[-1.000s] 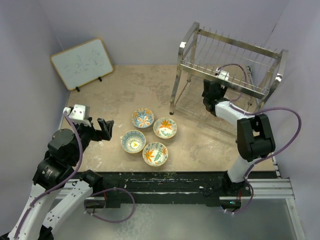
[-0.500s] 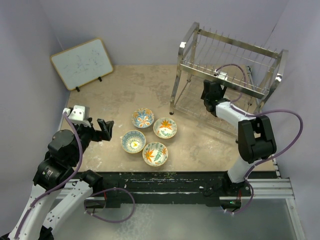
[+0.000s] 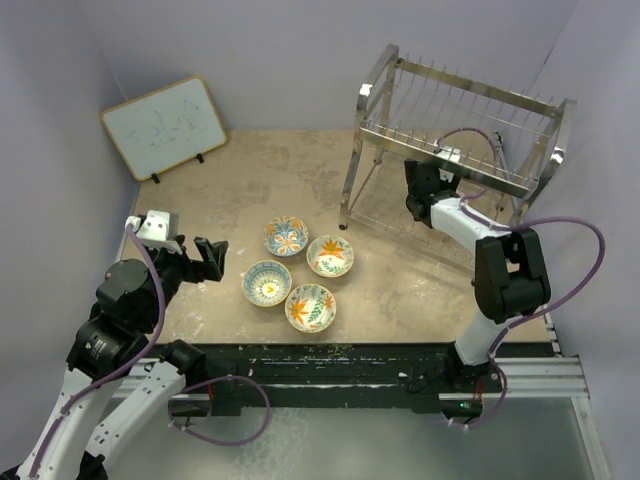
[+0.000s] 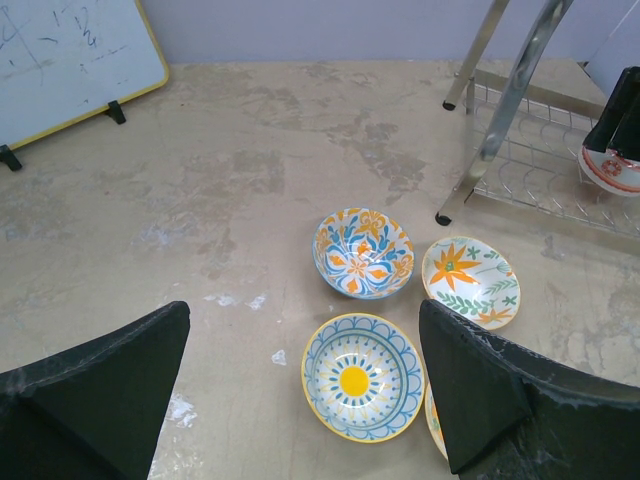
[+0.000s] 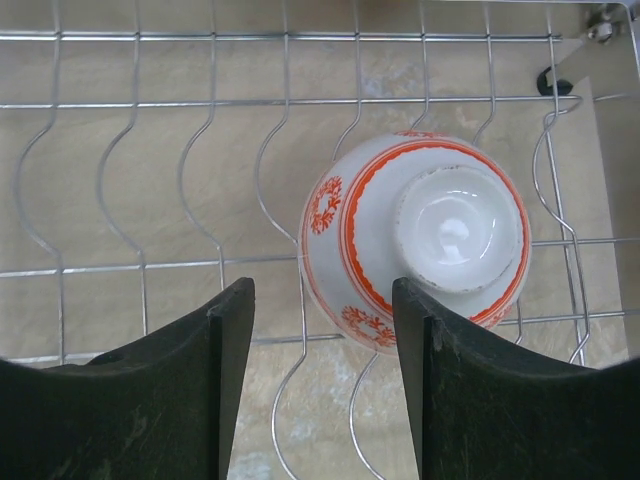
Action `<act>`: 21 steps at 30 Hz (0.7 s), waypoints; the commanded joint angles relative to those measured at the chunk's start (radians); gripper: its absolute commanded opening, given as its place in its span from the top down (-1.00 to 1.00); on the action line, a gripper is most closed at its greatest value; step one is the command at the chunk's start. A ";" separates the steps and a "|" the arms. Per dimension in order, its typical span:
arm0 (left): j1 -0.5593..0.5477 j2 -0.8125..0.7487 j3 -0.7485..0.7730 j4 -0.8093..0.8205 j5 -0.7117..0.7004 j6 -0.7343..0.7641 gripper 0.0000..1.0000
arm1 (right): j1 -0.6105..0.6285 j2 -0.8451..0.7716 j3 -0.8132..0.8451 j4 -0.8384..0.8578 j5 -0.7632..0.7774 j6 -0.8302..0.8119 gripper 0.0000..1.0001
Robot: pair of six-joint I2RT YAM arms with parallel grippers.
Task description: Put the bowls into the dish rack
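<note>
Lying foot-up on wavy chrome dish rack wires, glossy red-banded bowl; matte black right fingers spread, clear of it

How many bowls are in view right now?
5. Four floral ceramic bowls cluster on the table: blue-orange, orange-flower, yellow-centred, leafy. One red-trimmed white bowl rests on the shiny wire dish rack's lower shelf.

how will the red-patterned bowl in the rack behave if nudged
Probably rigid and breakable: the red-patterned bowl looks like glazed ceramic. Its glossy, rounded wall may slip on the thin wires of the dish rack. Foot toward the camera, it could rock or roll.
</note>
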 commanded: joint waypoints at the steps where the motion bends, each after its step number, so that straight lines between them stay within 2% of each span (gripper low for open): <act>1: 0.001 -0.007 -0.005 0.047 -0.012 -0.010 -0.98 | -0.015 0.044 0.062 -0.044 0.129 0.039 -0.21; 21: -0.012 -0.014 -0.008 0.043 -0.029 -0.008 -0.99 | -0.169 0.109 0.087 0.121 0.187 -0.040 -0.21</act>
